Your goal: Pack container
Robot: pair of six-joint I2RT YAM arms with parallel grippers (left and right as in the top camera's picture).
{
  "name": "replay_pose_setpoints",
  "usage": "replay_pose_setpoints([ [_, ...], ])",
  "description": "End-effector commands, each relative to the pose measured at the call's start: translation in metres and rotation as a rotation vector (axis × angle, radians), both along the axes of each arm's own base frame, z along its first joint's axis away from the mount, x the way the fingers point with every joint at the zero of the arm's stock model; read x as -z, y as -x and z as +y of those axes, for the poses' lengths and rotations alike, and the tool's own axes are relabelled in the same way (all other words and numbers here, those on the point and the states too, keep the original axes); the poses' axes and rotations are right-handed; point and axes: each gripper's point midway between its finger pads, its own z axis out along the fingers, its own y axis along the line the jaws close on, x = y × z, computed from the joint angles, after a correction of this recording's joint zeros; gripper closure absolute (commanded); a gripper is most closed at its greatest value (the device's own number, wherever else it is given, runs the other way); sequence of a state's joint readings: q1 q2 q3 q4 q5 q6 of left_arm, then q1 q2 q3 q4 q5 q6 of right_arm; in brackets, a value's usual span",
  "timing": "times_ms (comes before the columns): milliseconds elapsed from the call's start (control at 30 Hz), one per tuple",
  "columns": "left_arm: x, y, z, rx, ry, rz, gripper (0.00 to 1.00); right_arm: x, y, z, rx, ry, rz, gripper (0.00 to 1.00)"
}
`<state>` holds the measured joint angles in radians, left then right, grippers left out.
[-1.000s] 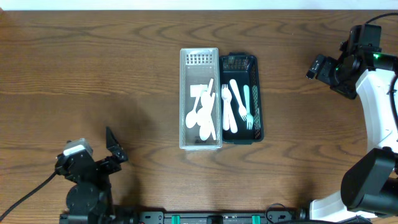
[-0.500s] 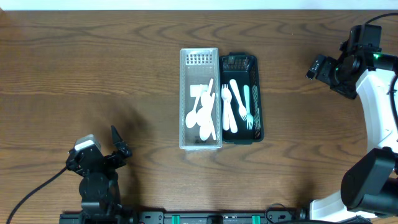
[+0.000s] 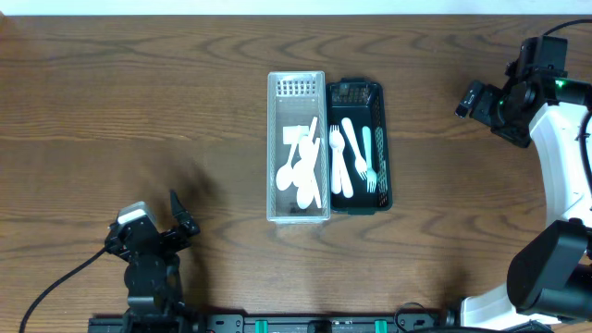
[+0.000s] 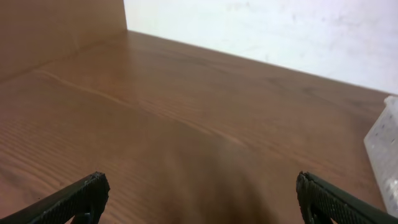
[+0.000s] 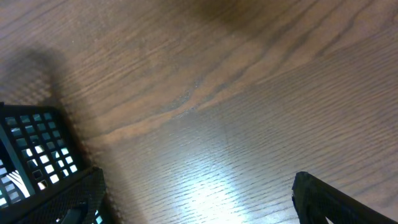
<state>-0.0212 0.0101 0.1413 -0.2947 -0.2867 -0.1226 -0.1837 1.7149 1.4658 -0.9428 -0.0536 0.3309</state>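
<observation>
A clear plastic container (image 3: 275, 139) stands at the table's middle with white spoons (image 3: 298, 171) in it. A dark mesh container (image 3: 383, 139) touches its right side and holds white forks (image 3: 351, 157). My left gripper (image 3: 182, 222) is open and empty at the front left, far from both containers; the clear container's edge (image 4: 385, 143) shows at the right of the left wrist view. My right gripper (image 3: 472, 100) is open and empty at the far right above bare wood. The mesh container's corner (image 5: 34, 149) shows in the right wrist view.
The brown wooden table (image 3: 139, 111) spreads wide to the left and right of the containers. A white wall (image 4: 280, 31) lies beyond the table's far edge in the left wrist view.
The left arm has shifted a little to the right and turned, its gripper still open. The right arm and both containers have not moved.
</observation>
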Motion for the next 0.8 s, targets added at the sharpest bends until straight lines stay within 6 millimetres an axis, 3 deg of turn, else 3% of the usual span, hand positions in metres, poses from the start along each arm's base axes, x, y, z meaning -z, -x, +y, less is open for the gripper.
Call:
replay_pose_setpoints([
  [0,0.006,-0.001,0.000,0.006,-0.006,0.011,0.02,-0.003,-0.002,0.002,-0.016,0.009,-0.007,0.01],
  [167,0.023,0.000,0.000,0.006,-0.007,0.054,0.02,-0.003,-0.002,0.002,-0.016,0.009,-0.007,0.01],
  [767,0.024,-0.001,0.000,0.006,-0.008,0.062,0.02,-0.003,-0.002,0.002,-0.016,0.009,-0.007,0.01],
])
